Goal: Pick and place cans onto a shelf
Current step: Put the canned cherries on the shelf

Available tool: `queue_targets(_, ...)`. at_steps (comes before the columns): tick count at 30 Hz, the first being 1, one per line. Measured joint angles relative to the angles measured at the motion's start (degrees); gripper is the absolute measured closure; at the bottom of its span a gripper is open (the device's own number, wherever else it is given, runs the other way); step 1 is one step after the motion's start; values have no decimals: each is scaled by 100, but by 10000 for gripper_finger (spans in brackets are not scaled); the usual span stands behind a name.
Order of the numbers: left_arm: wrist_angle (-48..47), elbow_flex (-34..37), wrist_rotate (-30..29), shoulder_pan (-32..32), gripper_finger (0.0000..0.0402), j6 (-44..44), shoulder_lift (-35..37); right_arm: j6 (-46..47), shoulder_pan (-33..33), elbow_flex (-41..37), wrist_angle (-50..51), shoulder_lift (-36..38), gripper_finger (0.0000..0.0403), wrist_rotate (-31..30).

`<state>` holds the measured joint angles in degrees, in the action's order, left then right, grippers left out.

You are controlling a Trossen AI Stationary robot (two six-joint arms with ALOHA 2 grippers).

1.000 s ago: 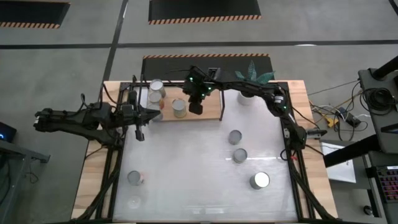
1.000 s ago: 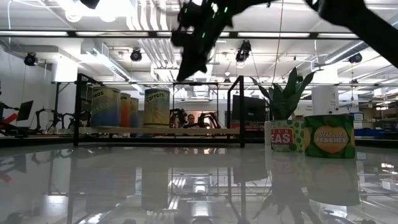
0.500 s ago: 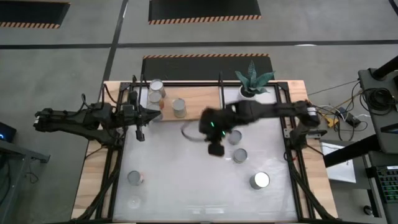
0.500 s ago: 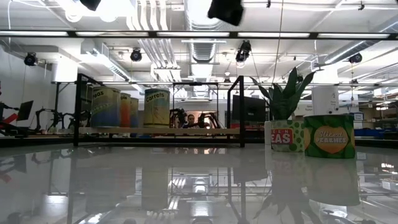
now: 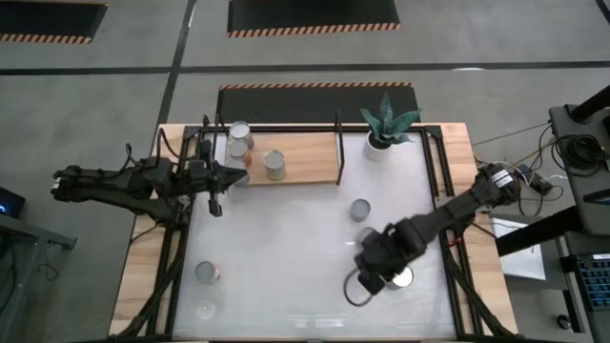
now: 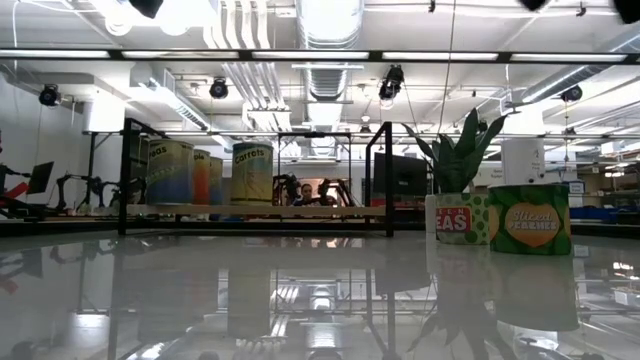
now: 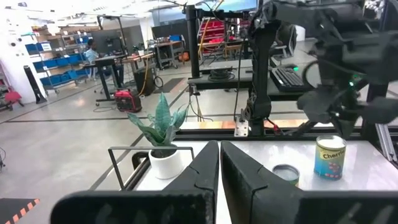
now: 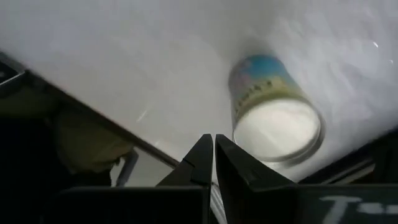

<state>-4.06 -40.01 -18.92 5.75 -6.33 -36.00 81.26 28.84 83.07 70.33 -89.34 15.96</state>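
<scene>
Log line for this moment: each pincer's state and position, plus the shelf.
right pincer: shut, empty, above can | left pincer: shut, waiting beside shelf | shelf: cans at its left end

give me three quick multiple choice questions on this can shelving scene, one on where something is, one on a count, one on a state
1. Where is the right gripper?
A. over the shelf
B. above the near-right part of the table, by a can
C. beside the plant

2. How many cans stand on the shelf in the high view?
A. four
B. one
C. six

3. How do the left gripper's fingers stand?
A. wide open
B. shut on a can
C. shut, holding nothing

Answers:
1 B: the high view shows it far from the shelf, next to the bright-topped can.
2 A: three round tops sit at the shelf's left end, and a fourth nearer its middle.
3 C: the left wrist view shows the fingers pressed together with nothing between.
</scene>
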Motion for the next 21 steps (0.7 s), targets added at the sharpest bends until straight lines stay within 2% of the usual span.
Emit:
queue_targets(4, 86, 0, 0, 1, 402, 0, -14, 545, 345, -42, -10, -72, 392, -380)
queue_targets(7, 108, -2, 0, 1, 402, -4, -14, 706, 402, -68, -5, -131, 376, -395)
queue_targets(17, 110, -7, 0, 1, 402, -11, -25, 773, 391, -300, 24, -227, 246, -400)
queue_targets(21, 123, -9, 0, 1, 402, -8, -27, 771, 415, -345, 11, -233, 218, -402)
